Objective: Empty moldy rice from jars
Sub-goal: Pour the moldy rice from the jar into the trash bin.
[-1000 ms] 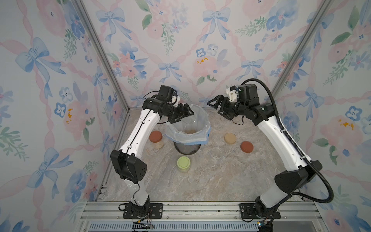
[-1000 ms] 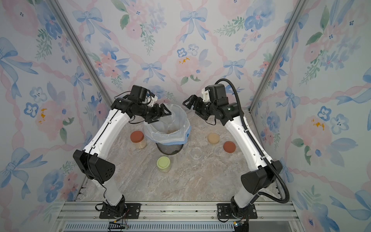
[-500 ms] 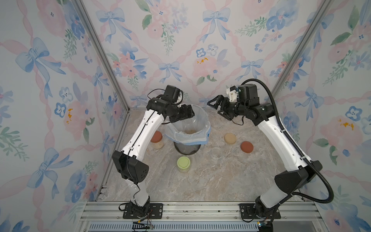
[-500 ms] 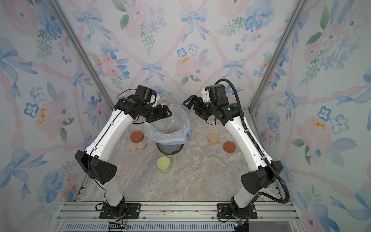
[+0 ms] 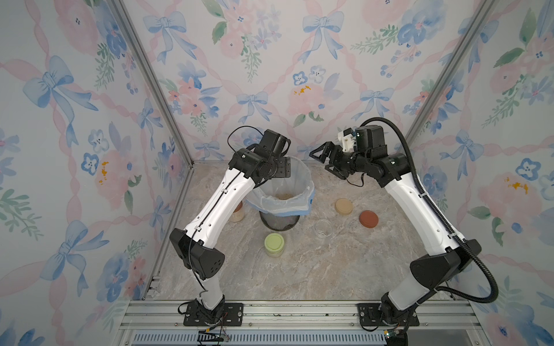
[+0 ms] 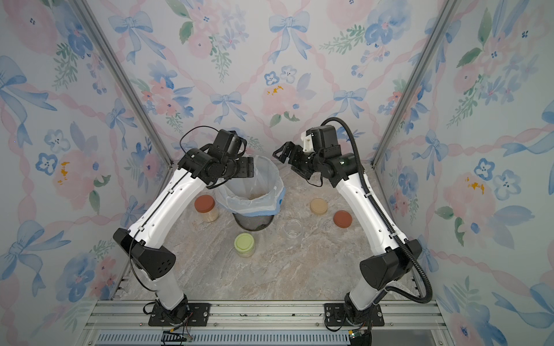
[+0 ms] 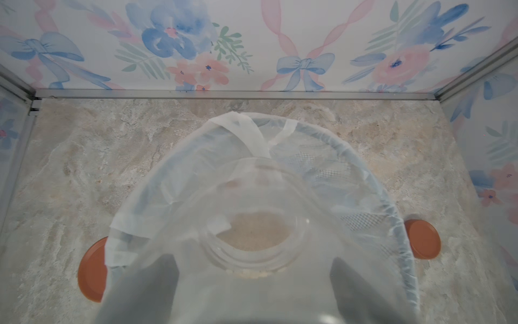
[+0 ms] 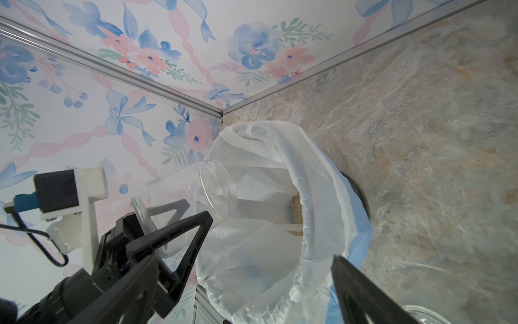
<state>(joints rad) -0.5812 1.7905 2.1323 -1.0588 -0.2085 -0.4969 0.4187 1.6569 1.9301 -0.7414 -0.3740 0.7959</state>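
Observation:
My left gripper [image 5: 284, 167] is shut on a clear glass jar [image 8: 196, 190] with no lid, tipped mouth-down over the bin [image 5: 305, 206]. The left wrist view looks through the jar [image 7: 252, 246]; a few grains cling at its neck. Moldy rice [image 5: 283, 196] lies in the bin's white liner. My right gripper [image 5: 322, 163] hangs open and empty, high and just right of the bin. A rust-red-lidded jar [image 6: 205, 206] of rice stands left of the bin. A green-lidded jar [image 5: 273, 244] stands in front of it. To the right an empty open jar [image 5: 323, 228] stands on the tabletop.
A loose beige lid [image 5: 344, 206] and a loose rust-red lid [image 5: 368, 218] lie right of the bin. Floral walls close in the marble tabletop [image 5: 299, 275] on three sides. My left arm partly hides the rust-red-lidded jar [image 5: 238, 211].
My left arm has swung its forearm rightward and turned its wrist over the bin with the jar. The right arm has not moved.

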